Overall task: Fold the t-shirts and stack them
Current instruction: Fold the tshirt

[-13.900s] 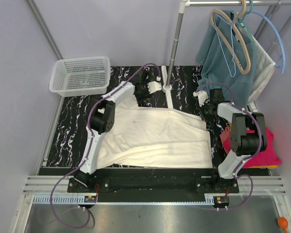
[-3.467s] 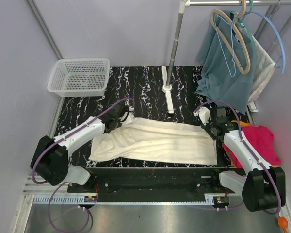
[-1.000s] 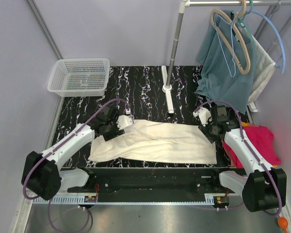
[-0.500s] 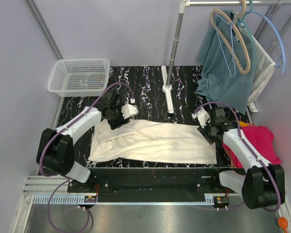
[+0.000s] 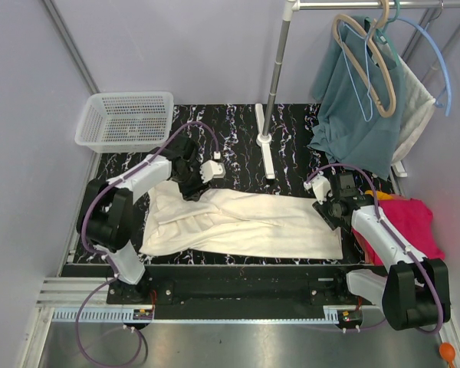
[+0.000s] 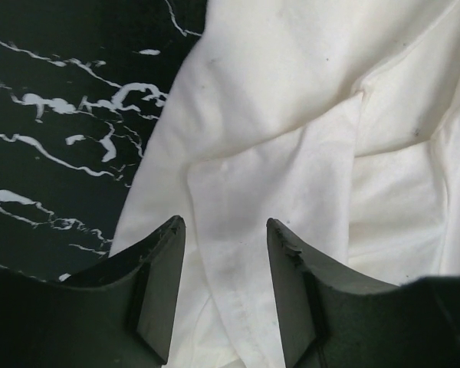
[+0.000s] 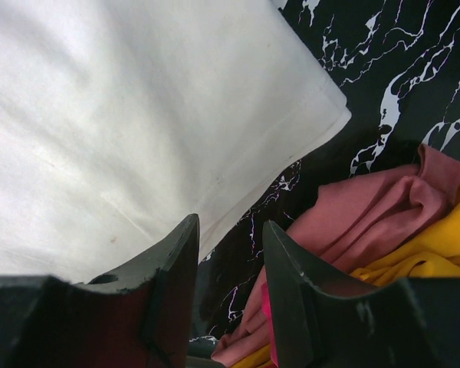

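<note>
Cream cotton lies in a long band across the black marbled table (image 5: 230,130): the cream t-shirt (image 5: 245,224) is judged to be already doubled lengthwise, so the step in hand is taken to be the pinching of its two ends for a crosswise fold. The left gripper (image 6: 224,226) is poised over the left end, its jaws set moderately apart with nothing between them, a loose sleeve flap (image 6: 291,176) lying just ahead of the tips. The right gripper (image 7: 230,224) is held at the right end, likewise parted and empty, straddling the shirt's edge just short of the hem corner (image 7: 333,115). Whether either set of tips is touching the cloth cannot be told from these views. Beside the right end, the magenta t-shirt (image 5: 418,222) and the orange t-shirt (image 7: 437,245) are heaped together close to the cream hem. For a clean fold, every layer should be caught in each pinch, so the tips are best pressed down to the table before closing. The sleeve flap should be gathered under the left grasp rather than left to trail. Both ends should be raised evenly so that the long edges are kept aligned, and the right end should be carried inward, away from the coloured heap, lest it be snagged.
</note>
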`<state>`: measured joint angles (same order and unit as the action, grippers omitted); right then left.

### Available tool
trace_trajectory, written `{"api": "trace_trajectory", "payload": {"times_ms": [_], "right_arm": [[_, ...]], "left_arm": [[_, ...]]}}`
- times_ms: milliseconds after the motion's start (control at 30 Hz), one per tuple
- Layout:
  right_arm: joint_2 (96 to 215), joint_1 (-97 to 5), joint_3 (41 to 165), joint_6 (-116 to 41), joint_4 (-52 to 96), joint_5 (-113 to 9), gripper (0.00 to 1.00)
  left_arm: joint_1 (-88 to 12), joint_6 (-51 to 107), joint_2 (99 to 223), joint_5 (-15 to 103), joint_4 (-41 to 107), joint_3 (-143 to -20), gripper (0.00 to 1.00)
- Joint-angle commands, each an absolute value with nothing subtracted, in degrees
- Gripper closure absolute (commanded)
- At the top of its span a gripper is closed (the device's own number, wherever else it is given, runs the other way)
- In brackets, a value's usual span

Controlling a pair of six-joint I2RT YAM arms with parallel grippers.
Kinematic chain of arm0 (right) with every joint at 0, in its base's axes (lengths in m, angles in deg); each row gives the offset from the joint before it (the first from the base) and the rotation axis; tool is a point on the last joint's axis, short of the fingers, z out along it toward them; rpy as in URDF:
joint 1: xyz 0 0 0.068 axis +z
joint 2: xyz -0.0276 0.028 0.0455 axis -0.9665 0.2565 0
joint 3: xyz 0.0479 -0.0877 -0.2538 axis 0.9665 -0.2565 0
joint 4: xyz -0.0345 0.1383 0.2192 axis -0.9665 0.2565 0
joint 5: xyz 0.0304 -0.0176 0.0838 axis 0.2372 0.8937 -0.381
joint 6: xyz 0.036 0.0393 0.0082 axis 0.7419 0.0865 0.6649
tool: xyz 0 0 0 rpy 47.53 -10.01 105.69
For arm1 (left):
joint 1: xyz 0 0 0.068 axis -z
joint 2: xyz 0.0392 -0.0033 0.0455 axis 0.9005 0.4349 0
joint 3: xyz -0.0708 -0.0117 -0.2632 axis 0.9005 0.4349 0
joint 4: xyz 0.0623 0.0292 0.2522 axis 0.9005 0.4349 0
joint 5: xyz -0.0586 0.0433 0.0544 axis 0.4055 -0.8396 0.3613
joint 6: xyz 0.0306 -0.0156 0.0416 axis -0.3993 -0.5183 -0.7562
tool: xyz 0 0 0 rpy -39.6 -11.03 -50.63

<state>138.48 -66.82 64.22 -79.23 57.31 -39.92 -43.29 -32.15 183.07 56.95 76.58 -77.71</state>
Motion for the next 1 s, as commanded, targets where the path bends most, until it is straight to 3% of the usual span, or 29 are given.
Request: {"api": "trace_trajectory", "payload": {"times_ms": [0,367,633,967], "right_arm": [[138.7,-66.4,66.2,-77.9,55.1,-38.7,0.54],[137.0,-66.4,65.3,-76.5,55.0,-39.0,0.54],[137.2,-66.4,64.9,-76.7,55.0,-39.1,0.55],[138.0,-66.4,64.8,-76.0,54.9,-39.8,0.55]], "left_arm": [[-43.8,-34.4,186.1,60.3,79.7,-80.7,0.51],[-44.0,-34.2,191.4,59.1,79.8,-81.6,0.56],[-44.0,-31.9,191.2,59.2,80.2,-81.8,1.0],[-42.7,-28.7,183.2,55.8,81.9,-80.0,1.0]]}}
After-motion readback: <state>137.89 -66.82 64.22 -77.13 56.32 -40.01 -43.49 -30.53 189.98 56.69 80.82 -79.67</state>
